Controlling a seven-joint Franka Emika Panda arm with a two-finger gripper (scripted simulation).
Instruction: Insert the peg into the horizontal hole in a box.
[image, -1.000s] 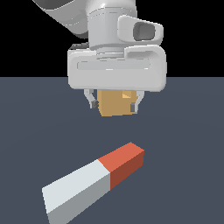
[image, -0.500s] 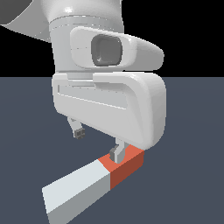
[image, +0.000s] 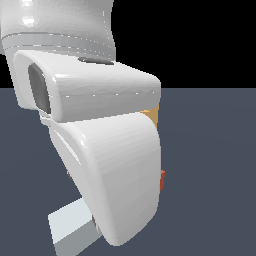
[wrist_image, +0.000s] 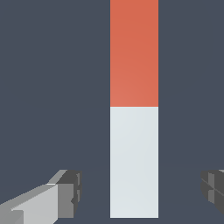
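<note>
Gripper (wrist_image: 140, 192) hangs open astride the peg (wrist_image: 134, 109), fingers (wrist_image: 65, 192) apart from its pale length (box (image: 151, 116) mostly hidden); grasping comes next, calling for descent and closure.

In the exterior view we saw the arm (image: 100, 150) hide most of the peg (image: 70, 225), nearly all of the box (image: 152, 116) and the fingers.

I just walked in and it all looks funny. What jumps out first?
In the exterior view, the big white robot arm fills the picture and hides most of the peg and the tan box. In the wrist view, the peg lies between the open pincer fingers, its red-orange end pointing away.
</note>
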